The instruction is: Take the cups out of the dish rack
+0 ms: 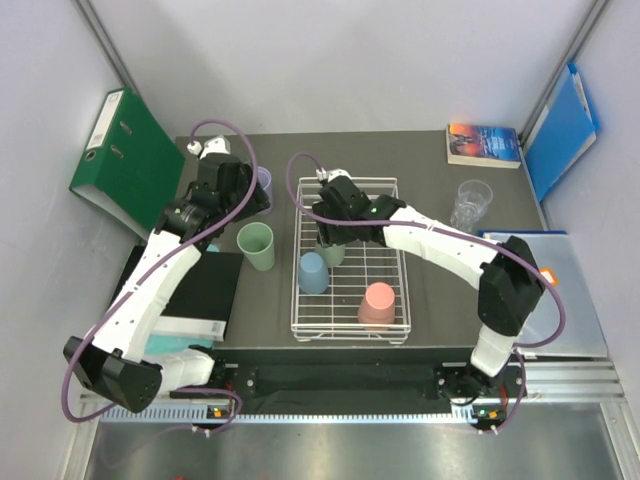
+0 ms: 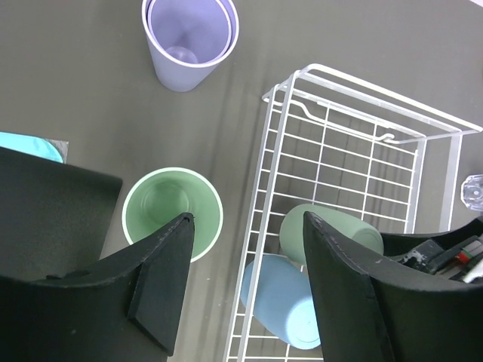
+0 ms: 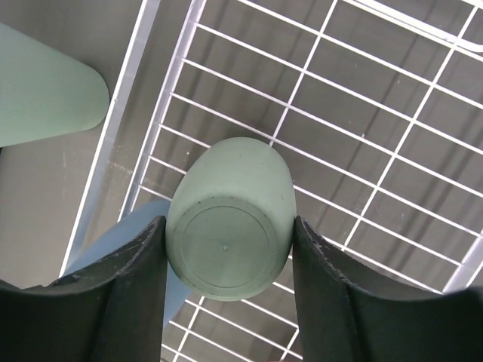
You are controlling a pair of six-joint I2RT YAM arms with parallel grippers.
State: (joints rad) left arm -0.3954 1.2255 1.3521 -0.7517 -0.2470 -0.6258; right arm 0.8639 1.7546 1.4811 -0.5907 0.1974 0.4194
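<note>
The right gripper (image 3: pixel 229 226) has its jaws pressed on both sides of the inverted green cup (image 3: pixel 230 219), which is in the rack (image 1: pixel 345 290) at 9 o'clock from its middle. A blue cup (image 1: pixel 313 272) sits at that cup's 7 o'clock, and a pink cup (image 1: pixel 377 303) at the rack's 5. The left gripper (image 2: pixel 247 217) hangs over the tabletop (image 1: pixel 430 200), jaws wide and empty, between the upright green cup (image 1: pixel 255 245) and the rack. A lilac cup (image 2: pixel 189 38) stands at that green cup's 12 o'clock.

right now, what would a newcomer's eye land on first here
The right gripper clamps an upturned mint green cup inside the white dish rack at mid-table. Also upside down in the rack: a light blue cup and a salmon pink cup; a lilac cup and a second green cup stand upright left of it.
</note>
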